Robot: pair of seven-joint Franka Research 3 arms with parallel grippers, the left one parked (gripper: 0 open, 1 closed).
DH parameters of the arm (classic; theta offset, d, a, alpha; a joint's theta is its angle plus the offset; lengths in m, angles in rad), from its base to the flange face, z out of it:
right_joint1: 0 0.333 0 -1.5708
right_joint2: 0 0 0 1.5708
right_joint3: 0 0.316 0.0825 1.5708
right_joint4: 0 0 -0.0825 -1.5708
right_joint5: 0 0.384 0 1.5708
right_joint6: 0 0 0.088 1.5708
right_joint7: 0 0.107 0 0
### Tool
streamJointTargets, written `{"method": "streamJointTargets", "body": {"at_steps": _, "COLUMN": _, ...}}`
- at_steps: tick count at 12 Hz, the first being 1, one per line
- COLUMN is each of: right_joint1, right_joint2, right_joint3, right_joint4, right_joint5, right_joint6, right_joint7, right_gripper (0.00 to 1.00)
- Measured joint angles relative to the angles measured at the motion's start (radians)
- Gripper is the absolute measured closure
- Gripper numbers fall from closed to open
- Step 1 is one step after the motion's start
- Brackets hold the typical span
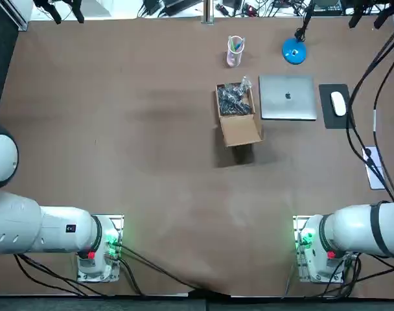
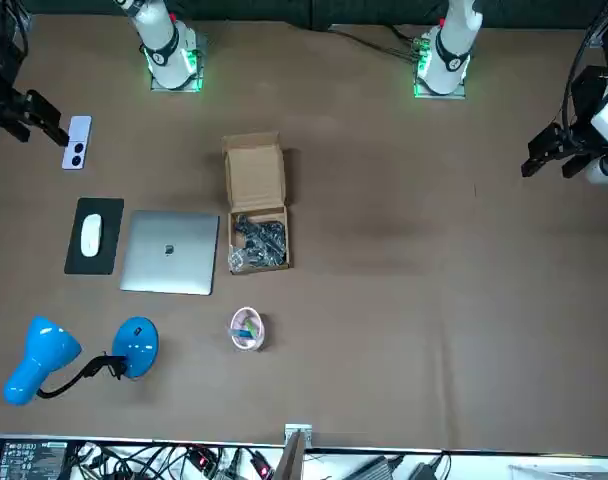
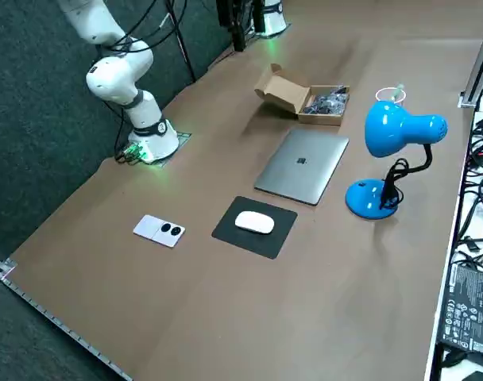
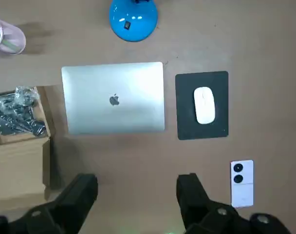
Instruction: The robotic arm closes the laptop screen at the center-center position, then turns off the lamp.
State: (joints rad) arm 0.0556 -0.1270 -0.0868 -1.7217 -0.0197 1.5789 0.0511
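The silver laptop (image 1: 288, 97) lies right of the table's middle with its lid down flat, logo up (image 4: 114, 97). It also shows as a flat slab in the side view (image 3: 302, 165). Behind it stands the blue desk lamp (image 3: 400, 127) on its round base (image 1: 293, 51), with its head (image 2: 39, 358) tilted; no glow shows from it. My right gripper (image 4: 138, 195) hangs open high above the table on the near side of the laptop, with nothing between its fingers. It touches neither laptop nor lamp.
An open cardboard box (image 1: 237, 111) of dark parts sits left of the laptop. A pen cup (image 1: 235, 50) stands behind it. To the right are a white mouse (image 1: 338, 102) on a black pad and a phone (image 1: 374, 167). Cables run along the far edge.
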Motion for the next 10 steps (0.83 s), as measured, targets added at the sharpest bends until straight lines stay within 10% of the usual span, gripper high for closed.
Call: {"method": "streamJointTargets", "body": {"at_steps": 10, "right_joint1": 0.002, "right_joint2": -0.002, "right_joint3": 0.005, "right_joint4": -0.039, "right_joint5": 0.003, "right_joint6": 0.051, "right_joint7": 0.0, "right_gripper": 0.0}}
